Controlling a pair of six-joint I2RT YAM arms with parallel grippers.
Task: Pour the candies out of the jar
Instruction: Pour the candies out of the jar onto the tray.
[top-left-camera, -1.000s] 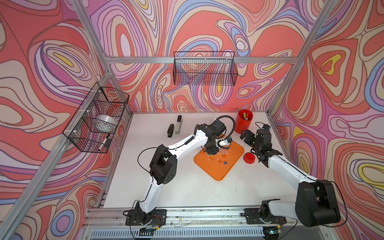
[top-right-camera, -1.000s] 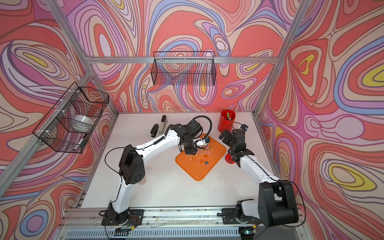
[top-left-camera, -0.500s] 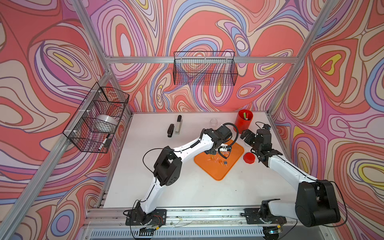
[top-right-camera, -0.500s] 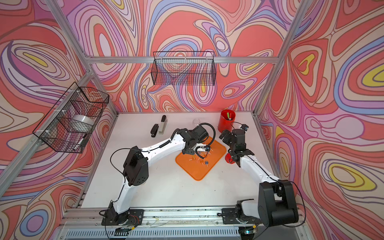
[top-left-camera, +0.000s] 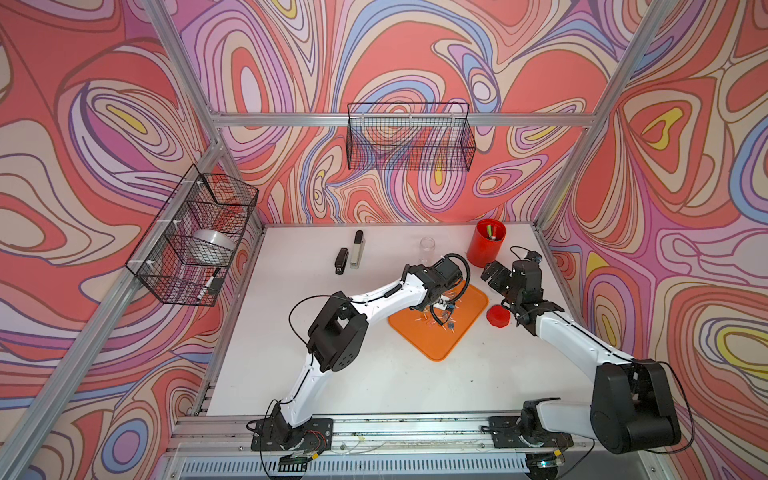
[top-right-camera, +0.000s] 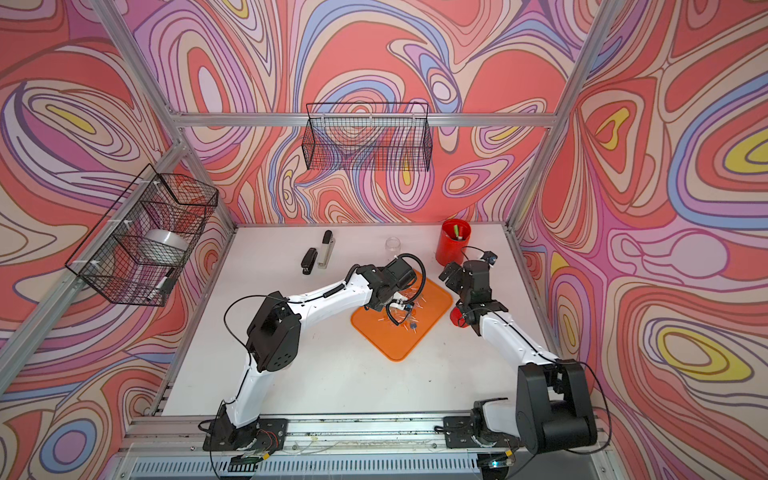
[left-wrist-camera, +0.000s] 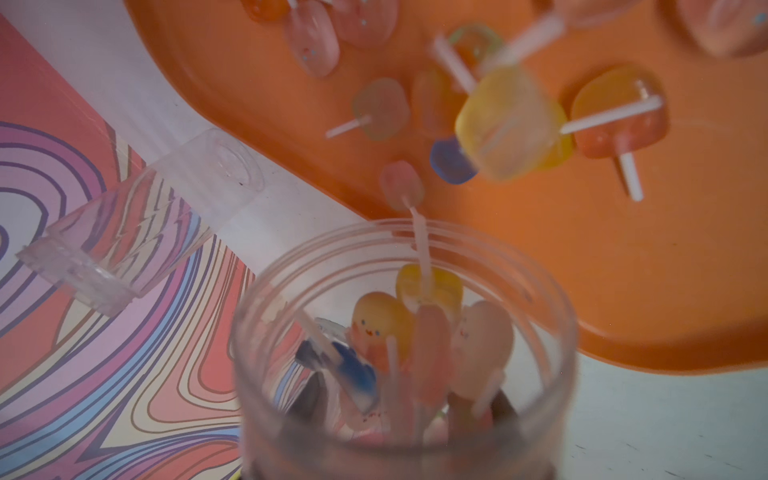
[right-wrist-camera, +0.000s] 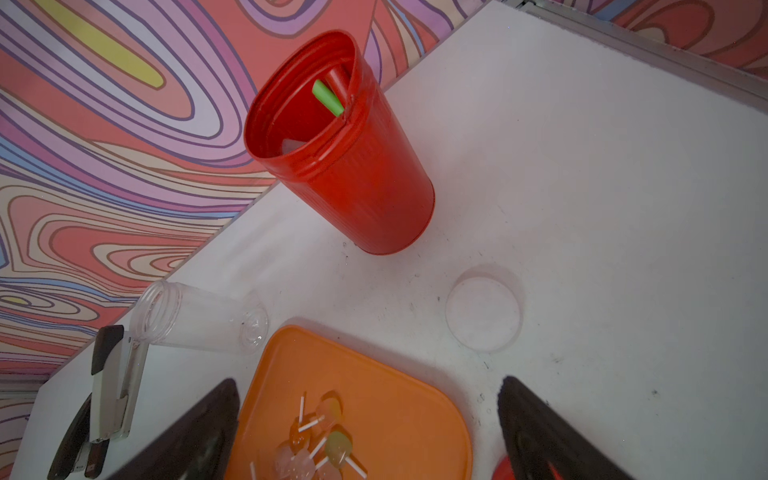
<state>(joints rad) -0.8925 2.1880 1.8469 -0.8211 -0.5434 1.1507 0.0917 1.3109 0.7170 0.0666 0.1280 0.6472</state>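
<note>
**Candies (left-wrist-camera: 511, 129) spilling from jar (left-wrist-camera: 557, 365), pour about midway**

Candies are lying scattered on the orange tray (left-wrist-camera: 623, 270). A few blurred ones are looking caught in mid-fall just past the jar's rim. A cluster is sitting inside the jar, yet to come out, with sticks and heads bunched near the mouth. By my judgement the pour is roughly half done, and the rest is calling for more tipping or a shake.

The jar is pointing its open mouth down towards the tray. Its long axis is leaning well off upright, running from the gripped end out over the tray. How steep the lean is I cannot settle, since in both top views the left arm (top-left-camera: 374, 299) is covering it.

The left gripper (top-left-camera: 437, 296) is clenching the jar's body, hovering over the tray. The right gripper (right-wrist-camera: 368, 382) is hanging released, jaws spread wide and holding nothing, beside the tray and near a red lid (top-left-camera: 498, 316).

Farther out, a second clear jar (right-wrist-camera: 199, 318) is standing empty on the table (top-left-camera: 374, 374), near a red cup (right-wrist-camera: 353, 166) of pens (right-wrist-camera: 328, 97).
</note>
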